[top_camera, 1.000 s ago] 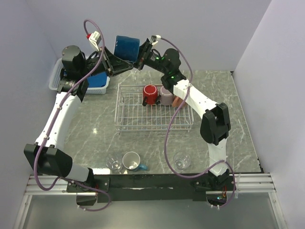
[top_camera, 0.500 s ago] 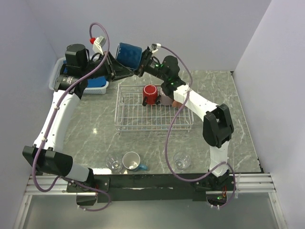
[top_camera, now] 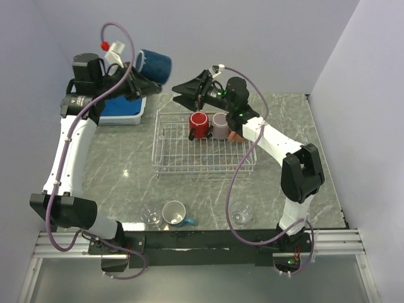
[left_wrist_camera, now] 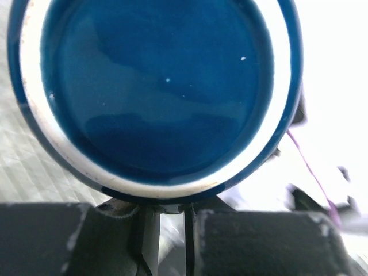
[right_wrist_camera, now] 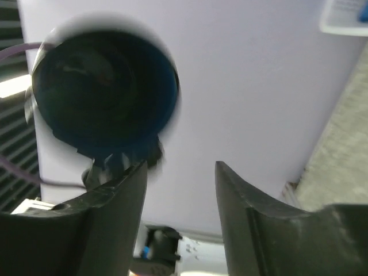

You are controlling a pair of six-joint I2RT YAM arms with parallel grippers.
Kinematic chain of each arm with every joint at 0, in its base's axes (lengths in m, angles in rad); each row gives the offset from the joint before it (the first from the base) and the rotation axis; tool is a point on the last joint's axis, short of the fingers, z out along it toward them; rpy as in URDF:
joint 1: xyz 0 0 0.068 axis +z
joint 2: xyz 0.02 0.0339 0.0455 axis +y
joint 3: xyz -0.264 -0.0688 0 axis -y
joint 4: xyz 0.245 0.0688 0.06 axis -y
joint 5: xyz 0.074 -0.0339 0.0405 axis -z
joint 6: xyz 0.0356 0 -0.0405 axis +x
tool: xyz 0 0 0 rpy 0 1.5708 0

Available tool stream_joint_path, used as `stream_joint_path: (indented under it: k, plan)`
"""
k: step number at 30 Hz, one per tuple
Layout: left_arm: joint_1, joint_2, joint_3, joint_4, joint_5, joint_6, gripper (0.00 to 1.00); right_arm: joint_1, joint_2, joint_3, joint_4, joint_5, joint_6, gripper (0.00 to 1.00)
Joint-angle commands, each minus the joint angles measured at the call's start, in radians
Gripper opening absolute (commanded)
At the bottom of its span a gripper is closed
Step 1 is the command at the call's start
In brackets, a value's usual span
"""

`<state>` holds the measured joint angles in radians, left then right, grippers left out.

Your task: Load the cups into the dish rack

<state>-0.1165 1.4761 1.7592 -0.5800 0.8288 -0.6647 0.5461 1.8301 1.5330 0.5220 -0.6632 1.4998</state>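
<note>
Your left gripper has the navy mug pinched in its jaws. It's up in the air off the far-left corner of the dish rack. Your right gripper is near it, jaws spread and empty. The red mug and mauve mug sit in the rack.
</note>
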Motion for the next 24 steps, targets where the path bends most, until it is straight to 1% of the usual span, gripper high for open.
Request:
stream_joint_path:
  k: [1,5,6,7,9,10,11,12,13,15,16,17,18,19,21,24]
  plan:
    - [0.046,-0.065,0.05,0.174,-0.126,0.128,0.01,-0.014,-0.071,-0.02,-0.079,-0.116,-0.092,0.66]
    - [0.046,-0.068,0.034,0.125,-0.138,0.181,0.01,-0.031,-0.101,-0.042,-0.14,-0.127,-0.127,0.67]
    - [0.038,-0.063,0.028,0.082,-0.143,0.232,0.01,-0.037,-0.113,-0.053,-0.154,-0.125,-0.144,0.67]
    - [0.029,-0.059,0.014,0.054,-0.187,0.264,0.01,-0.054,-0.145,-0.08,-0.166,-0.125,-0.15,0.67]
    - [0.011,-0.039,-0.004,-0.006,-0.224,0.36,0.01,-0.07,-0.192,-0.108,-0.198,-0.105,-0.191,0.68]
    - [0.008,-0.034,-0.045,-0.036,-0.268,0.387,0.01,-0.08,-0.242,-0.123,-0.248,-0.093,-0.213,0.68]
    - [0.006,-0.03,-0.07,-0.044,-0.287,0.408,0.01,-0.096,-0.271,-0.126,-0.285,-0.07,-0.237,0.68]
    - [0.002,-0.03,-0.098,-0.047,-0.309,0.443,0.01,-0.106,-0.3,-0.126,-0.327,-0.056,-0.297,0.68]
    - [-0.006,-0.025,-0.136,-0.058,-0.335,0.461,0.01,-0.115,-0.361,-0.123,-0.415,-0.041,-0.329,0.7]
    - [-0.047,-0.005,-0.161,-0.07,-0.407,0.508,0.01,-0.143,-0.429,-0.125,-0.496,0.018,-0.412,0.71]
    - [-0.061,0.003,-0.182,-0.07,-0.422,0.519,0.01,-0.15,-0.496,-0.137,-0.557,0.039,-0.435,0.71]
    - [-0.072,0.01,-0.191,-0.066,-0.433,0.525,0.01,-0.161,-0.527,-0.149,-0.569,0.048,-0.449,0.72]
    - [-0.112,0.021,-0.208,-0.061,-0.454,0.548,0.01,-0.176,-0.56,-0.161,-0.576,0.053,-0.47,0.73]
    - [-0.138,0.026,-0.219,-0.046,-0.494,0.56,0.01,-0.186,-0.612,-0.183,-0.603,0.057,-0.478,0.73]
    - [-0.191,0.049,-0.225,-0.018,-0.552,0.583,0.01,-0.213,-0.652,-0.197,-0.645,0.063,-0.495,0.73]
    - [-0.218,0.114,-0.198,-0.033,-0.563,0.583,0.01,-0.235,-0.718,-0.25,-0.682,0.063,-0.497,0.73]
